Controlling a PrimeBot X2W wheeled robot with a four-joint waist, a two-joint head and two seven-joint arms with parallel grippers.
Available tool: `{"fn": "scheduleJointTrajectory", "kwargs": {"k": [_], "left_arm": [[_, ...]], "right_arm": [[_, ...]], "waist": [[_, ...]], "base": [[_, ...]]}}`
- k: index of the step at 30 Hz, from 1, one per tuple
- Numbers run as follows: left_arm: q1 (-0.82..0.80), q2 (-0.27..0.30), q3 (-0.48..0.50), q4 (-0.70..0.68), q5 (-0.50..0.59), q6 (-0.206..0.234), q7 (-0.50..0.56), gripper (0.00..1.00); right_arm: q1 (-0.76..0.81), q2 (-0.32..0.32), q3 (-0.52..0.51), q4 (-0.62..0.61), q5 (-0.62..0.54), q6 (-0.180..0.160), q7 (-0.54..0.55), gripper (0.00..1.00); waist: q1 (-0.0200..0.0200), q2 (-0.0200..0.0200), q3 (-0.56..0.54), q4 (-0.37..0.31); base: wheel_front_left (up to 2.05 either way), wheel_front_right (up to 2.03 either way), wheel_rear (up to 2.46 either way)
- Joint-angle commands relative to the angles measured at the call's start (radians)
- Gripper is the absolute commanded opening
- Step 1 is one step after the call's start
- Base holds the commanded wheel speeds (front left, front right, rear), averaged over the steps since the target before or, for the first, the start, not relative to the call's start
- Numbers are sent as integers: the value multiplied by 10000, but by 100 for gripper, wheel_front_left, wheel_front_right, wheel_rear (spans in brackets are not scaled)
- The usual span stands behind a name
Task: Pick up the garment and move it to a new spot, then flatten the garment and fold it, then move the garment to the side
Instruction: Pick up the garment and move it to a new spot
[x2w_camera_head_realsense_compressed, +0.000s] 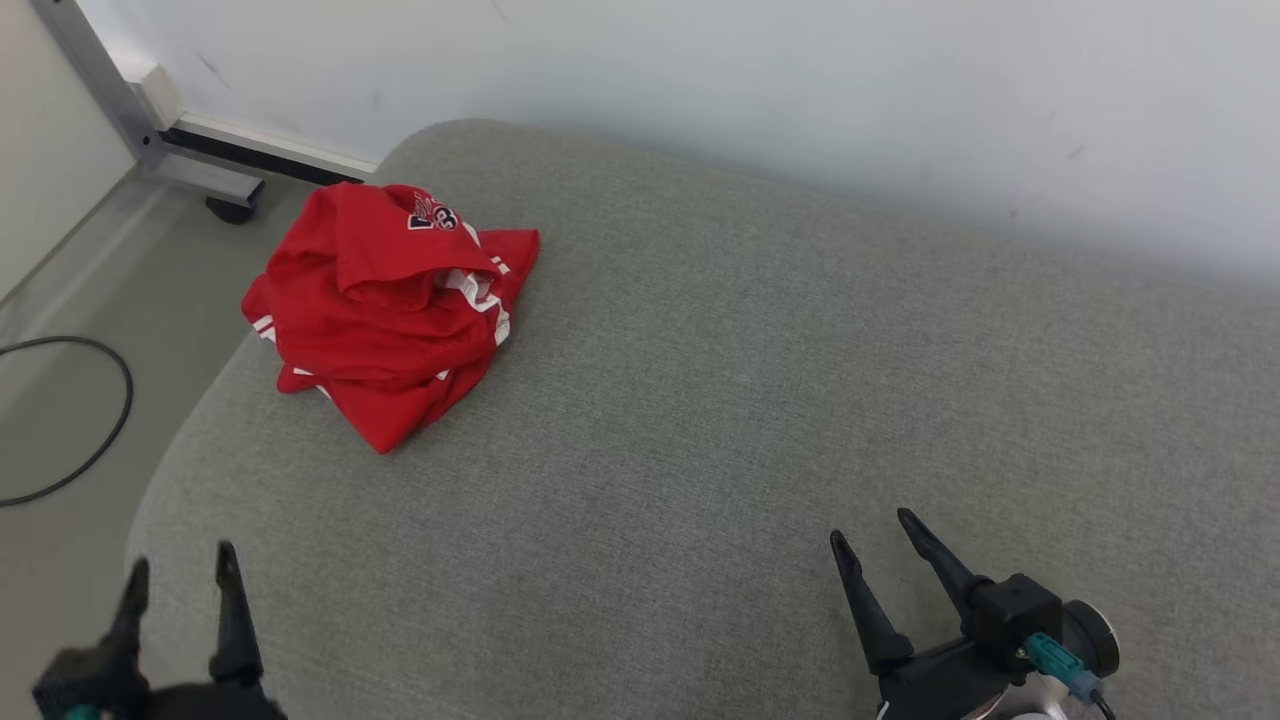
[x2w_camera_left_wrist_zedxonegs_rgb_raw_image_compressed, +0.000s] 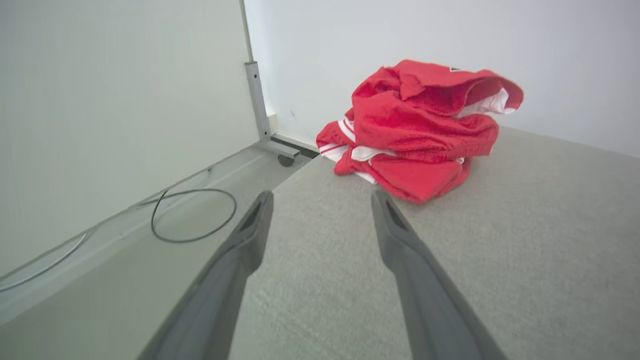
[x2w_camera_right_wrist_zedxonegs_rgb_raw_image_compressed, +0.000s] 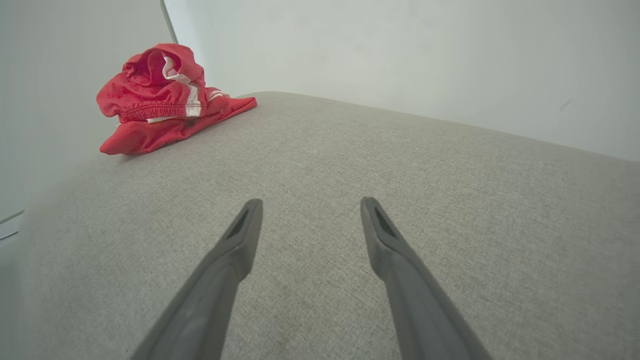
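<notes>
Left gripper (x2w_camera_head_realsense_compressed: 182, 557) sits at the lower left of the head view, fingers spread, nothing between them. Right gripper (x2w_camera_head_realsense_compressed: 871, 527) is at the lower right, likewise spread and empty. Both hang over bare grey cushion (x2w_camera_head_realsense_compressed: 700, 420), neither touching cloth.

Left wrist view: left gripper (x2w_camera_left_wrist_zedxonegs_rgb_raw_image_compressed: 322, 196) points up the frame, and the garment (x2w_camera_left_wrist_zedxonegs_rgb_raw_image_compressed: 420, 135) lies ahead and to the right of the finger line, near the right fingertip but apart from it. Right wrist view: right gripper (x2w_camera_right_wrist_zedxonegs_rgb_raw_image_compressed: 311, 201) faces open cushion, with the garment (x2w_camera_right_wrist_zedxonegs_rgb_raw_image_compressed: 155, 100) in the upper left of the frame, well apart.

The garment (x2w_camera_head_realsense_compressed: 385, 310) is a red heap with white trim in the upper left of the head view, its left side at the cushion's rim. It's bunched with no clean long axis. The heap runs roughly top to bottom, and one flat corner points down the frame toward the left gripper.

My read: the left arm is clearly nearer, so the pick is its job. That means reaching forward and slightly right. The right arm would have to cross most of the cushion.

The garment lies loose on the cushion itself, not inside anything. A black cable (x2w_camera_head_realsense_compressed: 100, 430) loops on the floor at left.
</notes>
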Motion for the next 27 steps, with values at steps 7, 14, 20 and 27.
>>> {"fn": "scheduleJointTrajectory", "kwargs": {"k": [7, 14, 20, 27], "left_arm": [[-2693, 1536, -721, 930, -82, -322, -35, 100], [-5361, 3115, -3138, 2696, -1948, -302, 407, 100], [-6245, 3955, -4005, 3631, -2687, -304, 850, 100], [-6872, 4316, -4043, 4881, -2851, 12, 1060, 100]], "right_arm": [[-427, -559, 181, -189, 94, -21, -4, 100], [-872, -1077, 429, -548, 184, -21, -4, 100], [-1137, -1266, 526, -748, 226, -21, -4, 100], [-1210, -1410, 332, -858, 304, -21, -4, 100]], "waist": [[0, 0, 1067, -973], [0, 0, 1964, -1908], [0, 0, 2430, -2503], [0, 0, 2817, -2973]], "base": [[0, 0, 0], [0, 0, 0], [0, 0, 0], [0, 0, 0]]}}
